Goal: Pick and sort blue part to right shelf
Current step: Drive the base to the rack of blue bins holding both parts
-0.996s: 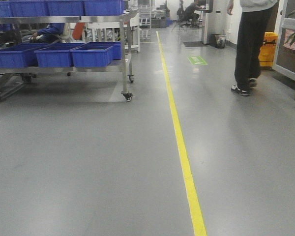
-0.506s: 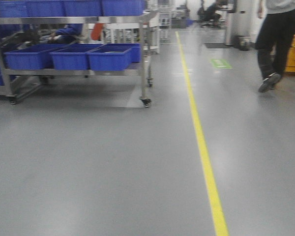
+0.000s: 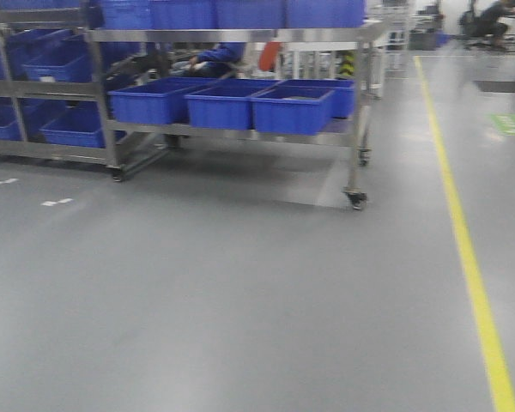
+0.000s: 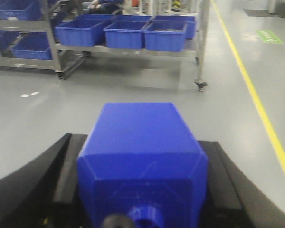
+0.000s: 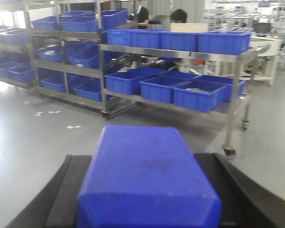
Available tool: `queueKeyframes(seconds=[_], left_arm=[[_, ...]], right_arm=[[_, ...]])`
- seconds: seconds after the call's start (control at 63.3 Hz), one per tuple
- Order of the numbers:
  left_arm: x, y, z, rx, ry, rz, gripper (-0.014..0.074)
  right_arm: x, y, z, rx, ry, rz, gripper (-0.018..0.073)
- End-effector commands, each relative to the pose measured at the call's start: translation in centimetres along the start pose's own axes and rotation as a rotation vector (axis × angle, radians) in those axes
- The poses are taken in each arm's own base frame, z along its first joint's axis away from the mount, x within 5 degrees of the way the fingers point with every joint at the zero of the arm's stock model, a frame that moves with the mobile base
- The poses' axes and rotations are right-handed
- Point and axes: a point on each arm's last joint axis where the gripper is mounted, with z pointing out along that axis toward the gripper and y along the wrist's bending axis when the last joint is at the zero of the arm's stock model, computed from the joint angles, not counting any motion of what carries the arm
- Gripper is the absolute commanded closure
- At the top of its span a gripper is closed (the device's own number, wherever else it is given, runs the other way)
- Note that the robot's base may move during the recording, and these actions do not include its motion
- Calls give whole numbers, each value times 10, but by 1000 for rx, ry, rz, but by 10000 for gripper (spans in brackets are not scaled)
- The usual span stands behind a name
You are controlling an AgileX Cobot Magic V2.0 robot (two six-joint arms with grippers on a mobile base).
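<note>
Racking ahead, left of centre in the front view. Nearest is the right shelf (image 3: 240,36): grey steel frame on casters (image 3: 355,199), two levels showing. Blue bins (image 3: 292,110) sit side by side on the lower level, with more bins along the top. A second rack (image 3: 34,150) adjoins it on the left, also loaded with blue bins. A person (image 3: 219,56) in blue is partly visible behind the shelf, mostly hidden. Grey floor (image 3: 240,300) lies between robot and shelf. A yellow line (image 3: 468,257) runs along it to the right of the shelf, with a green marking (image 3: 512,124) beyond the line and small white marks (image 3: 56,202) at left.

The left hand (image 4: 140,190) is clenched on a blue part (image 4: 140,137), a boxy block with bevelled edges and a round boss on its near face. Black fingers (image 4: 42,180) sit close against either side. Part is above the floor, well apart from the shelf, facing it.

The right hand (image 5: 149,204) is grasping a second blue part (image 5: 145,161) of similar shape, black fingers (image 5: 57,190) flanking it. Also in the air, short of the shelf, not in any bin.

Front view is soft with blur; bin contents hard to make out.
</note>
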Motion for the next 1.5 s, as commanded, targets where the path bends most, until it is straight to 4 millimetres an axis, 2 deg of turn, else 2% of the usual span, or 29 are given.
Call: queueKeyframes(seconds=[0.0,1.486], left_arm=[[-16,-1,-1,12,-99,2,262],[-16,-1,-1,12,-99,2,262]], right_arm=[[-16,2,0,-7,-101,-20,344],[-15,1,1,-4,-88,-20,344]])
